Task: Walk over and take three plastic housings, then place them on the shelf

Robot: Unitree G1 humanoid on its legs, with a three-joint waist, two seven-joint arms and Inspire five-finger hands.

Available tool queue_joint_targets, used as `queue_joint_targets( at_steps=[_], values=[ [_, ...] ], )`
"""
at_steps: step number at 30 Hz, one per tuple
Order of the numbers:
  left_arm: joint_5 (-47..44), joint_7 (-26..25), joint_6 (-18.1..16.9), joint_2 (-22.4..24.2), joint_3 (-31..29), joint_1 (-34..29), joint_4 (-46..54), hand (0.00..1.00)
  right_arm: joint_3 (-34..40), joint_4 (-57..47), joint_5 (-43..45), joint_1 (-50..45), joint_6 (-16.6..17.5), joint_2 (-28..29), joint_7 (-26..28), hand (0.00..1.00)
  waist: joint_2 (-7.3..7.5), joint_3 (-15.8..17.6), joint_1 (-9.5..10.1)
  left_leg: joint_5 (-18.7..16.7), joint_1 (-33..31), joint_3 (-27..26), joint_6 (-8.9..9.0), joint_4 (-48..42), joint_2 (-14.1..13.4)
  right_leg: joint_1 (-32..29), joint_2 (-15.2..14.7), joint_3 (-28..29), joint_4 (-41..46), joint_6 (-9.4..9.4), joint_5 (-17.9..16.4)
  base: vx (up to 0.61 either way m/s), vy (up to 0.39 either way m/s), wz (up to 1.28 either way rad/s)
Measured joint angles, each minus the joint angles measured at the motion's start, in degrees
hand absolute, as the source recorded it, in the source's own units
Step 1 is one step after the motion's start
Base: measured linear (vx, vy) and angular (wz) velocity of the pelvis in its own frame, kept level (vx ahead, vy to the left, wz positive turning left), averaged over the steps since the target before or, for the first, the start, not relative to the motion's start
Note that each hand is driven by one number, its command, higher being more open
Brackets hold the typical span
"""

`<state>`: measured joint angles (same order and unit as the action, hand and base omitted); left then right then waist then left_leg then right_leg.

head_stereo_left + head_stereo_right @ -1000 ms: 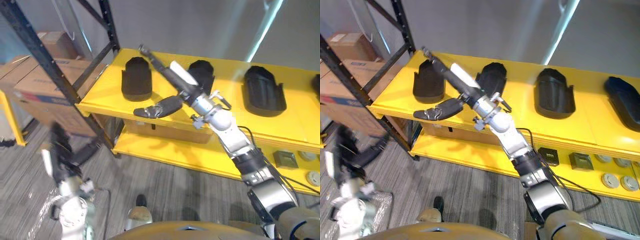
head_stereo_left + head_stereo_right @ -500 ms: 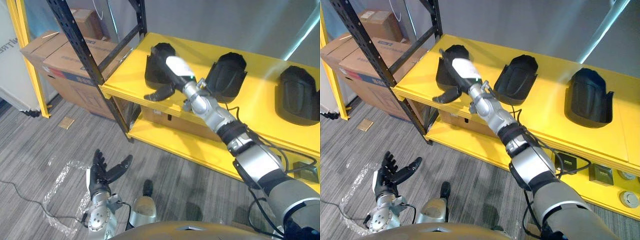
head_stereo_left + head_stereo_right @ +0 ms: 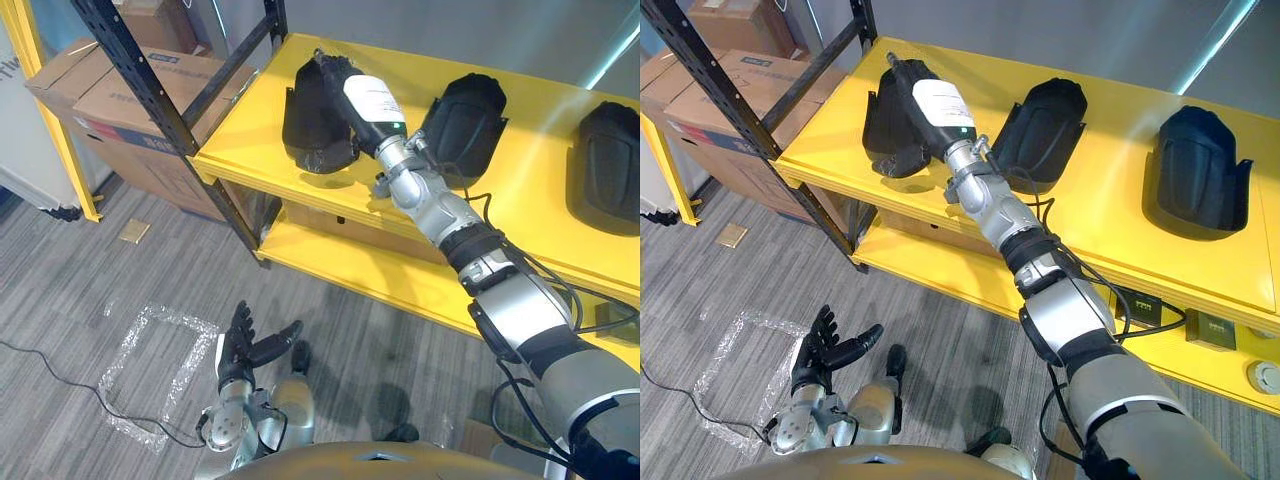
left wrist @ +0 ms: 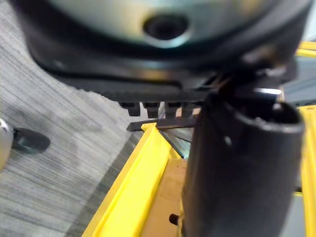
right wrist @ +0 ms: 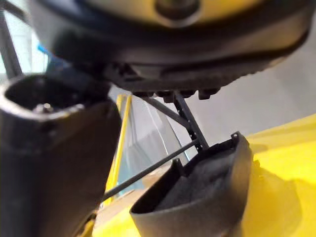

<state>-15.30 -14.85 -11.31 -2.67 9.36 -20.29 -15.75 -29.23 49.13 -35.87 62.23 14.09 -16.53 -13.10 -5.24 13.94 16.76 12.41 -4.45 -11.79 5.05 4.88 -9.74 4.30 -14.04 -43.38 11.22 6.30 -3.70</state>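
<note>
Three black plastic housings stand on the yellow shelf (image 3: 250,135): a left one (image 3: 300,125), a middle one (image 3: 465,115) and a right one (image 3: 605,165). My right hand (image 3: 350,85) reaches over the right flank of the left housing with its fingers straight and open. In the right wrist view that housing (image 5: 197,197) shows just past the thumb (image 5: 54,148), with nothing held; whether the hand touches it is unclear. My left hand (image 3: 245,345) hangs low over the floor, open and holding nothing.
A black rack post (image 3: 150,95) rises at the shelf's left end, with cardboard boxes (image 3: 110,85) behind it. A lower yellow shelf (image 3: 380,285) carries small parts (image 3: 1210,325). A tape rectangle (image 3: 160,370) marks the grey floor.
The camera has shifted. My right hand has reached further onto the left housing, and its thumb no longer sticks out sideways. The left hand stays open.
</note>
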Motion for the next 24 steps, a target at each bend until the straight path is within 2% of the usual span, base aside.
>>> queue_joint_targets(
  at_steps=[5, 8, 9, 16, 22, 24],
  values=[
    [-0.08, -0.1, 0.12, -0.01, 0.2, 0.3, -1.38, 1.0, -2.53, 2.5, 0.05, 5.18, 0.45, -0.02, 4.9, 1.0, -0.91, 2.09, 0.37, 0.25, -0.33, 0.24, 0.21, 0.03, -0.27, -1.45, -1.08, -0.01, 4.0, -0.33, -2.15, -0.04, -0.029, 0.03],
    [-0.23, -0.25, 0.42, 0.01, 0.21, 0.13, -2.48, 1.0, -3.96, 4.3, 0.05, 5.66, 1.35, 0.0, 5.51, 1.0, -0.95, 2.15, 0.41, 0.35, -0.47, 0.43, 0.15, 0.02, 0.12, -2.02, -2.11, -0.09, 5.97, -0.28, -3.26, 0.0, -0.019, 0.05],
    [-0.31, -0.3, 0.42, 0.01, 0.19, 0.18, -2.5, 1.0, -4.11, 5.19, 0.04, 5.84, 1.36, 0.01, 5.69, 0.0, -0.96, 2.17, 0.43, 0.44, -0.61, 0.53, 0.15, 0.0, 0.21, -2.29, -2.4, -0.12, 6.64, -0.27, -3.61, 0.01, -0.017, 0.08],
    [-2.41, 0.24, 0.41, 0.09, 0.44, 1.7, -2.5, 1.0, -4.1, 6.59, -1.05, 6.82, 1.17, -0.89, 6.29, 0.0, -2.06, 4.37, 0.4, 1.02, -1.19, 0.71, 0.23, -0.01, 0.44, -4.11, -4.05, -0.05, 10.74, -0.64, -5.71, -0.01, -0.013, 0.01],
    [-3.27, 1.67, 0.26, 0.23, 0.52, 2.62, -2.45, 1.0, -4.01, 7.7, -1.2, 11.26, -1.41, -1.34, 6.15, 0.0, -2.98, 6.92, 0.29, 1.78, -2.39, 0.72, 0.18, -0.05, 0.5, -6.42, -5.22, 0.33, 13.96, -1.18, -7.22, -0.01, -0.039, 0.01],
    [-4.55, 1.8, 0.26, 0.44, 0.55, 2.68, -2.45, 1.0, -4.0, 8.15, -1.19, 11.49, -1.38, -1.62, 6.17, 0.0, -2.88, 7.09, 0.34, 1.87, -2.58, 0.72, 0.14, -0.06, 0.89, -7.04, -6.01, 0.48, 15.0, -1.1, -7.9, 0.0, -0.031, 0.04]
  ],
)
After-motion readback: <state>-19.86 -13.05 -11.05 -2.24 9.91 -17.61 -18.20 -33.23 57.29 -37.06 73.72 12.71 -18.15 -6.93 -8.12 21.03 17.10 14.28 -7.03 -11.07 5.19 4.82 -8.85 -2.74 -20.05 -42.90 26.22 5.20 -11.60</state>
